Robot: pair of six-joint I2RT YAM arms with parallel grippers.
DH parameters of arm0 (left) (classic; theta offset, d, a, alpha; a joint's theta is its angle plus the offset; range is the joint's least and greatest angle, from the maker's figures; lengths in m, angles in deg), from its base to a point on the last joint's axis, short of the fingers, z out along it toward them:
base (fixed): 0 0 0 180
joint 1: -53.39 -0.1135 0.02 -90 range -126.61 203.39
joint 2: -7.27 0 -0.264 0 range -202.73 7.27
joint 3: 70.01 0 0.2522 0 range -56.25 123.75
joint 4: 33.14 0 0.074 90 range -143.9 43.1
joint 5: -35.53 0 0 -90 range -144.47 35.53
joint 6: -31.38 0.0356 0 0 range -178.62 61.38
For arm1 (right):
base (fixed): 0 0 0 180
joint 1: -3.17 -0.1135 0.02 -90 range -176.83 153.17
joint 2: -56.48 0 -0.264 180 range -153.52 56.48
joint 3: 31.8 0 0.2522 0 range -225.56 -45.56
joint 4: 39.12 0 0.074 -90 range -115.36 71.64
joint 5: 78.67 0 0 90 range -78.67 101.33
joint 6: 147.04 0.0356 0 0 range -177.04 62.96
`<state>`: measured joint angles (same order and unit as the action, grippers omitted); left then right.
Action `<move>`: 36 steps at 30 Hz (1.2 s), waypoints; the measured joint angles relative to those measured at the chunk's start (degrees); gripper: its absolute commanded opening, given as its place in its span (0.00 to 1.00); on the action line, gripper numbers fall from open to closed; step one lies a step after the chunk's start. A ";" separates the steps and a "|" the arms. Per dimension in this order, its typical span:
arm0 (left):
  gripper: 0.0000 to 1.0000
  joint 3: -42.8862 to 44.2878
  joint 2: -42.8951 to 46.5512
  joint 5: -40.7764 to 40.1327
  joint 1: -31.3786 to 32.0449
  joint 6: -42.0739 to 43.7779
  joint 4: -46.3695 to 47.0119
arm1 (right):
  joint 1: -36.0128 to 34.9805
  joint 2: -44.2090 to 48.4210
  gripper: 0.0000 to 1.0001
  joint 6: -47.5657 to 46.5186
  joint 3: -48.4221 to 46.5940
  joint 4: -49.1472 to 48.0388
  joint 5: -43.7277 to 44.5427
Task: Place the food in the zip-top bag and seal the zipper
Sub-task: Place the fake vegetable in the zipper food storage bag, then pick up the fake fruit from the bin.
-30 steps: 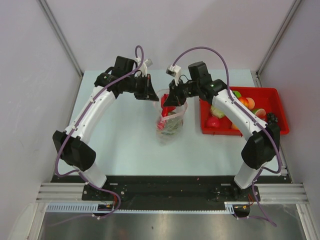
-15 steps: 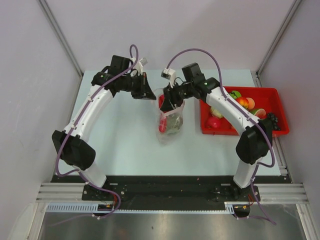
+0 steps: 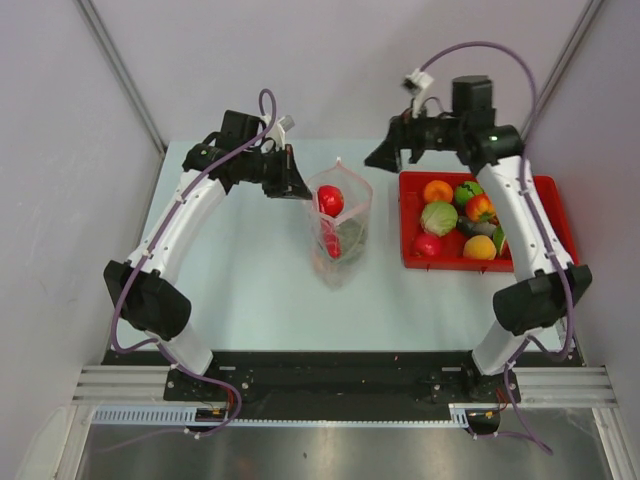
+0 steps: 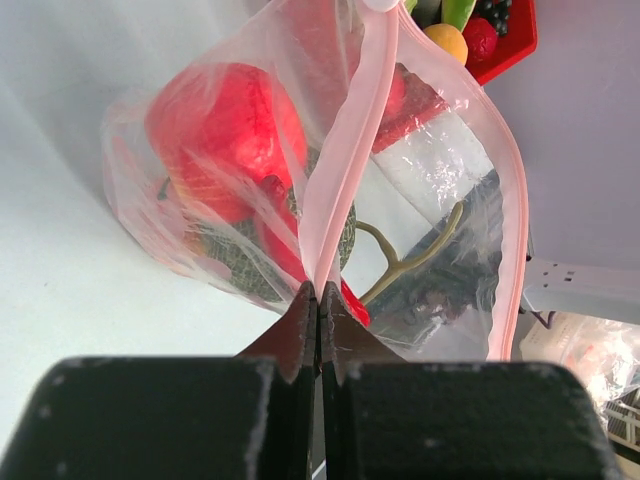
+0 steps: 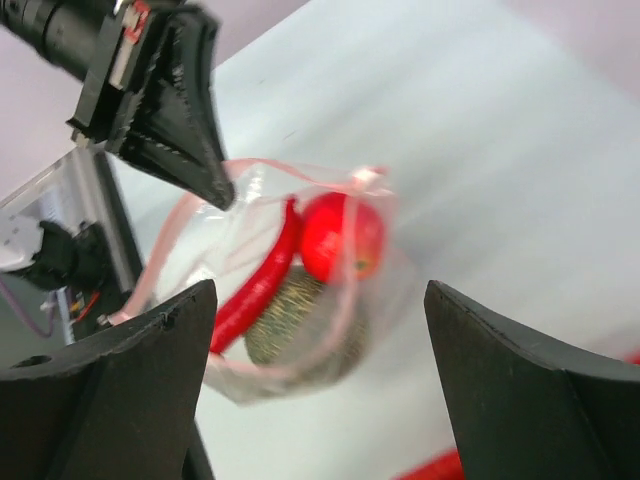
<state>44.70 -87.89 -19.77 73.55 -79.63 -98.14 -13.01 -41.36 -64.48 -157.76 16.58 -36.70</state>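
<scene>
Left hand (image 4: 318, 300): pressed together on zipper (image 4: 345, 155), holding zip-top bag (image 3: 342, 240) mouth up. Right hand (image 3: 378, 158): spread, empty (over surface's far edge). Next: drop squarely onto one food (image 3: 438, 217) piece in tray (image 3: 552, 186).

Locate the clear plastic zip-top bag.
Top view: the clear plastic zip-top bag stands mid-table, left of the red rectangular tray, rim pinched by the left gripper.

Right gripper (image 5: 320, 300) fingers spread wide, empty. Beyond them, open zip-top bag (image 5: 235, 205) holds round red fruit (image 5: 342, 237), red chili (image 5: 262, 285), netted melon (image 5: 295, 318). Left gripper (image 5: 208, 178) tip at bag rim.
</scene>
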 measured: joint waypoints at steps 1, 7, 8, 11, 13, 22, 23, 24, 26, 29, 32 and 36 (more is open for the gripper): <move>0.00 0.00 0.00 0.00 0.00 0.00 0.02 | 2.34 1.33 0.89 -0.07 0.00 0.15 -0.22; 0.00 0.00 0.00 -0.02 0.00 0.04 0.13 | 20.24 8.09 0.88 -4.42 2.89 3.30 0.59; 0.00 0.00 0.00 -0.04 0.00 0.04 0.13 | 23.63 8.50 0.88 -5.86 3.41 4.76 0.61; 0.00 0.00 0.00 -0.13 -0.04 0.07 0.15 | 34.01 8.22 0.87 -12.24 4.59 10.23 1.20; 0.00 0.00 0.00 -0.20 -0.07 0.15 0.20 | 39.47 7.02 0.86 -17.66 4.66 15.10 2.12; 0.00 0.31 -0.13 -0.92 -0.07 0.68 0.57 | 48.22 -1.38 0.71 -32.30 8.37 25.16 12.35; 0.00 0.46 -0.20 -1.11 -0.07 0.72 0.57 | 48.46 -2.73 0.70 -32.70 8.44 25.27 13.44; 0.00 0.55 -0.22 -1.27 -0.07 0.74 0.57 | 48.63 -3.96 0.68 -32.96 8.55 25.16 14.49; 0.00 0.66 -0.22 -1.51 -0.07 0.90 0.57 | 48.92 -6.10 0.63 -33.05 8.70 24.90 16.63; 0.00 0.83 -0.22 -1.55 -0.07 0.98 0.59 | 48.94 -9.35 0.61 -31.65 8.02 24.09 19.28; 0.00 0.85 -0.22 -1.53 -0.07 1.03 0.61 | 48.94 -12.48 0.61 -29.75 7.28 22.93 20.65; 0.00 0.85 -0.22 -1.51 -0.07 1.16 0.76 | 48.70 -14.36 0.59 -29.14 7.50 23.06 20.57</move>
<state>45.55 -88.11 -21.28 73.49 -78.47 -97.38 35.68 -55.72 -93.62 -150.27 39.63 -16.13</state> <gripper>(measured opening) 0.006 0.599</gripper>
